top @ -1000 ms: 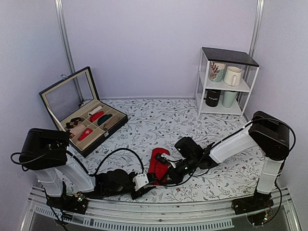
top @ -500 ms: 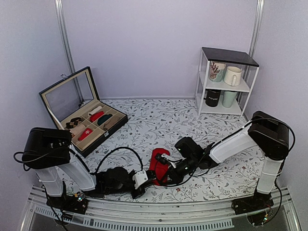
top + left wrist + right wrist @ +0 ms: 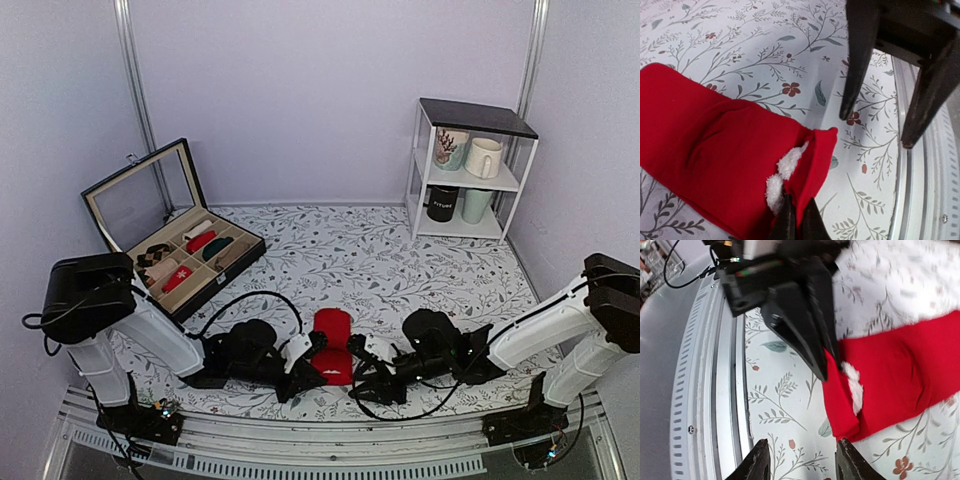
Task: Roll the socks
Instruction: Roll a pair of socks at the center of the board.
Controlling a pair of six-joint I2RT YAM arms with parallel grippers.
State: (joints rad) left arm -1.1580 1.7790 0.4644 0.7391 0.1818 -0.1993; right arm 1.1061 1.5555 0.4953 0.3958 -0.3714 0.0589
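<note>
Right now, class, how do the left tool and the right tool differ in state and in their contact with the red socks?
The left tool is shut, pinching the white-marked end of the socks; the right tool is open and holds nothing. The left tool touches the socks; the right tool sits apart from them, over the table. Both are low and point at that same end.

Left hand (image 3: 797, 222) and right hand (image 3: 801, 450) tight beside socks (image 3: 333, 330)

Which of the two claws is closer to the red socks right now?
Left. The left gripper is shut on the near end of the socks, pinching the fabric. The right gripper is open just beside that same end, gripping nothing.
</note>
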